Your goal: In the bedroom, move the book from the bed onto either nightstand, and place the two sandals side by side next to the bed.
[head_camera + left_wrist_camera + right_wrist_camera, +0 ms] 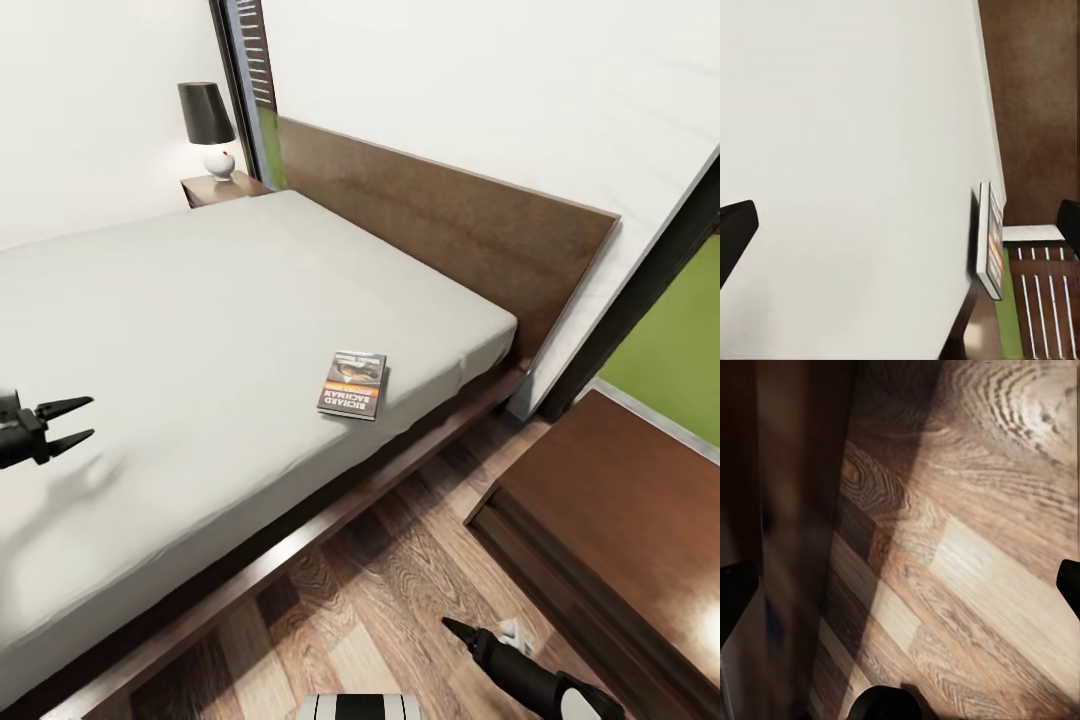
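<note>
The book (352,385), dark with an orange band, lies flat on the grey mattress of the bed (200,330), near the bed's front edge and towards the headboard (450,220). My left gripper (72,421) hovers open over the mattress, well left of the book. The left wrist view looks along the mattress to the book (990,244), seen edge-on between that gripper's spread fingertips (733,229). My right gripper (465,635) hangs low over the wood floor (967,562), open and empty. The sandals are out of view.
One nightstand (225,188) at the bed's far side carries a black-shaded lamp (207,125). A second dark-brown nightstand (620,520) stands at the near right, beside the headboard. A strip of wood floor (390,590) runs between it and the bed frame. Windows flank the headboard.
</note>
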